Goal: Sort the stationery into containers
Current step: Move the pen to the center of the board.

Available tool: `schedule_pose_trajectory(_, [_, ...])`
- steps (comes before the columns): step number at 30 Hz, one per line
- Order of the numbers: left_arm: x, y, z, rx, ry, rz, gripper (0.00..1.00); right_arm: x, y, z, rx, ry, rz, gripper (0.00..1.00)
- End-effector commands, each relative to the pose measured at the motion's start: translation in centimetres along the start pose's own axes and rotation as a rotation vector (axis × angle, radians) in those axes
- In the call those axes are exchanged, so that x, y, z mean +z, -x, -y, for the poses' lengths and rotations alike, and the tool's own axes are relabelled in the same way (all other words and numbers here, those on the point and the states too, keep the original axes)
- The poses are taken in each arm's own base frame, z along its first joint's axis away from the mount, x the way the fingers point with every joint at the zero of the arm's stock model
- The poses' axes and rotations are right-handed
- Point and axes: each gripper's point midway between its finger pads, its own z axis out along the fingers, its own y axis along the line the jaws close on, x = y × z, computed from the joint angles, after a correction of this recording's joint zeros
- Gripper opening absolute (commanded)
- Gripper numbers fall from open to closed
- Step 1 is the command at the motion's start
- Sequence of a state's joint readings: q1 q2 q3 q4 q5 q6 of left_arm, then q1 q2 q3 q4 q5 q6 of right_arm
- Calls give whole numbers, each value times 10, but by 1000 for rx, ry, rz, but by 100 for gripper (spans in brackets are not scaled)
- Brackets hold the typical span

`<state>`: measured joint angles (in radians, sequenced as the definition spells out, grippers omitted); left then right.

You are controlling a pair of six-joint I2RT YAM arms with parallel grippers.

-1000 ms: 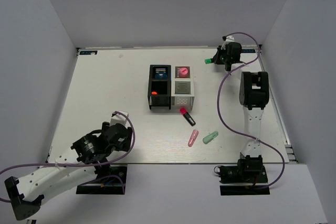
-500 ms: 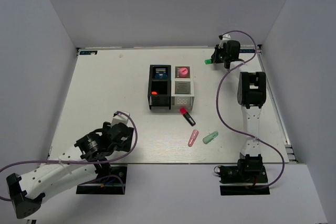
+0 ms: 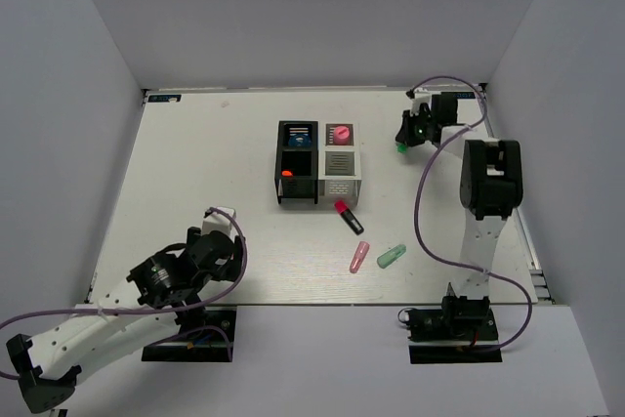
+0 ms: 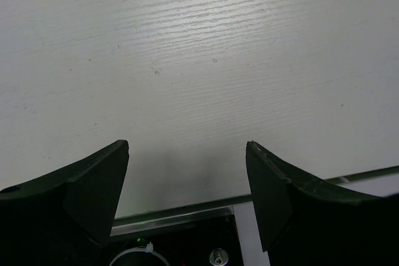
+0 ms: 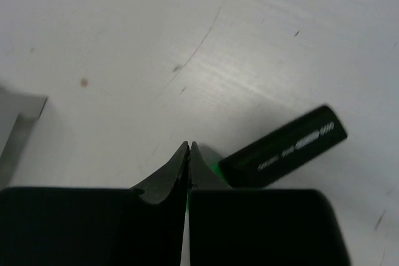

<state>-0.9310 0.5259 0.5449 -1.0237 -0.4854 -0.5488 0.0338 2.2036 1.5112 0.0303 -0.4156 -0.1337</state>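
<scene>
– Right pincer point(image 3: 406, 139) has swung nearer since a second ago, taking the green-capped marker point(image 5: 283, 147) with it. How much room has it?
– Little behind. It hangs by the far right corner of the table point(image 3: 195, 163), near the far edge and the wall. Toward the white organiser point(image 3: 339, 183) lies an open strip of bare table.
– Its grip?
– Fingers pressed to a slit with a green sliver between them, the marker's black barrel sticking out sideways. The fingers hide most of the cap, and I cannot tell whether the barrel touches the table.
– The left pincer point(image 4: 187, 147)?
– Spread wide, holding nothing, over bare table just inside the near edge, well apart from everything.
– What lies loose?
– A red-capped marker point(image 3: 349, 215) just before the organisers. Nearer, a pink capsule point(image 3: 359, 257) and a mint capsule point(image 3: 391, 256) lie side by side.
– And in the cells?
– The black organiser point(image 3: 296, 194), joined to the white, shows a blue pot point(image 3: 297, 140) in its far cell and something orange-red in its near one. Something pink sits in the white far cell. The white near cell is too dim to make out.
</scene>
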Motion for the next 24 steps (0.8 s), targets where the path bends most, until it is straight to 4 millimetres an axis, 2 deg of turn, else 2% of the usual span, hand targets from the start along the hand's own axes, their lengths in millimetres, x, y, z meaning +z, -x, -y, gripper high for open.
schedule_pose_trajectory(1, [0, 2, 2, -15, -20, 18, 86, -48, 5, -22, -78, 29, -9, 0])
schedule_pose_trajectory(2, [-1, 1, 3, -13, -28, 17, 86, -54, 3, -24, -86, 30, -13, 0])
schedule_pose_trajectory(3, [-1, 3, 4, -18, -38, 30, 86, -59, -8, -28, -94, 41, -34, 0])
schedule_pose_trajectory(4, [-1, 3, 4, -17, -39, 29, 86, -76, 1, -35, -168, 43, -3, 0])
schedule_pose_trajectory(7, [-1, 3, 5, -15, -50, 35, 86, -90, 22, -43, -373, 48, 104, 1])
schedule_pose_trajectory(8, [-2, 4, 6, -18, -52, 35, 86, -98, 45, -44, -442, 45, 134, 38])
schedule_pose_trajectory(9, [-2, 3, 6, -17, -52, 31, 86, -104, 56, -44, -467, 53, 101, 55])
schedule_pose_trajectory(10, [-2, 3, 5, -18, -47, 32, 86, -116, 106, -28, -476, -66, 136, 60])
schedule_pose_trajectory(11, [-2, 4, 6, -19, -53, 37, 86, -108, 69, -24, -363, -42, -46, 69])
schedule_pose_trajectory(12, [-2, 4, 6, -21, -54, 38, 86, -103, 98, -14, -260, -85, -42, 69])
schedule_pose_trajectory(13, [-2, 4, 7, -21, -58, 39, 86, -89, 79, 9, -181, -169, -141, 69])
schedule_pose_trajectory(14, [-2, 5, 6, -23, -57, 41, 86, -111, 128, 11, -156, -223, -86, 57])
schedule_pose_trajectory(15, [-2, 5, 6, -21, -54, 44, 86, -110, 111, 13, -1, -262, -149, 51])
schedule_pose_trajectory(16, [-2, 4, 6, -20, -53, 39, 86, -102, 92, 31, 49, -360, -210, 46])
schedule_pose_trajectory(17, [-2, 4, 6, -22, -53, 40, 86, -99, 79, 31, 89, -379, -243, 42])
schedule_pose_trajectory(18, [-2, 4, 6, -21, -52, 39, 86, -98, 77, 35, 150, -432, -226, 40])
schedule_pose_trajectory(19, [-2, 3, 6, -22, -53, 37, 86, -102, 88, 37, 146, -470, -173, 40])
schedule_pose_trajectory(20, [-1, 3, 6, -16, -54, 33, 86, -97, 70, 37, 148, -477, -205, 40])
schedule_pose_trajectory(24, [0, 2, 7, -10, -50, 21, 86, -83, 67, 31, 181, -516, -194, 54])
